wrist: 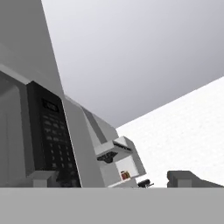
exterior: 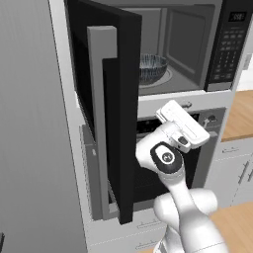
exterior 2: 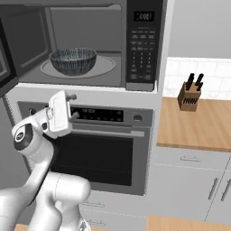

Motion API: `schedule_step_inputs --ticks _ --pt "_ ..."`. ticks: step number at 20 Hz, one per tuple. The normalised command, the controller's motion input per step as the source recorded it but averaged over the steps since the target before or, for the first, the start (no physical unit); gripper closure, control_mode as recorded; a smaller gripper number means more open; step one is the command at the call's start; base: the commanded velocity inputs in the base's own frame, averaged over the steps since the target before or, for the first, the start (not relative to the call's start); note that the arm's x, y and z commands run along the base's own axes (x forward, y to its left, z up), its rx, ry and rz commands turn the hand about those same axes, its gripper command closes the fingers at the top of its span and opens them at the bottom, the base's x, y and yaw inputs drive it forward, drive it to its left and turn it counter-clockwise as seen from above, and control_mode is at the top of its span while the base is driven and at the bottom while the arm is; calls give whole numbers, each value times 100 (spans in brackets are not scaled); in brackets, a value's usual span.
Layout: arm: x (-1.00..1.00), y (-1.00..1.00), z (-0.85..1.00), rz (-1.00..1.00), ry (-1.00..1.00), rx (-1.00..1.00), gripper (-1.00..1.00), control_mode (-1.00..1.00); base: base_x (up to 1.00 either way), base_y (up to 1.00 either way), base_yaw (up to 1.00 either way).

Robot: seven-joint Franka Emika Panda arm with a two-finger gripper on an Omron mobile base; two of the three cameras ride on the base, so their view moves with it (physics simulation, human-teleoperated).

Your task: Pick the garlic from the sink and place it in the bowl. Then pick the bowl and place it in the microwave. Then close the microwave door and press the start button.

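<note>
Right base view, bowl (exterior 2: 72,61) inside microwave (exterior 2: 85,43), knife block (exterior 2: 189,96) aside, pincer (exterior 2: 71,106) wide open, empty

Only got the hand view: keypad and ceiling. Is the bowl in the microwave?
Observer: Yes, the bowl sits on the turntable inside the microwave.
Operator: Door?
Observer: The microwave door stands wide open, hinged at the left.
Operator: Where's the gripper?
Observer: The gripper is open and empty, in front of the oven below the microwave.
</note>
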Motion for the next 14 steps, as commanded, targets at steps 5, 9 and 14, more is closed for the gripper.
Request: schedule_step_inputs --ticks 5,9,14 --pt "-48 31 0 -7 -6 0 -100 -100 0 0 0" --pt "-53 42 -7 -7 -6 0 -100 -100 0 0 0" --pt "-24 40 -17 -8 -6 -1 -100 -100 0 0 0"
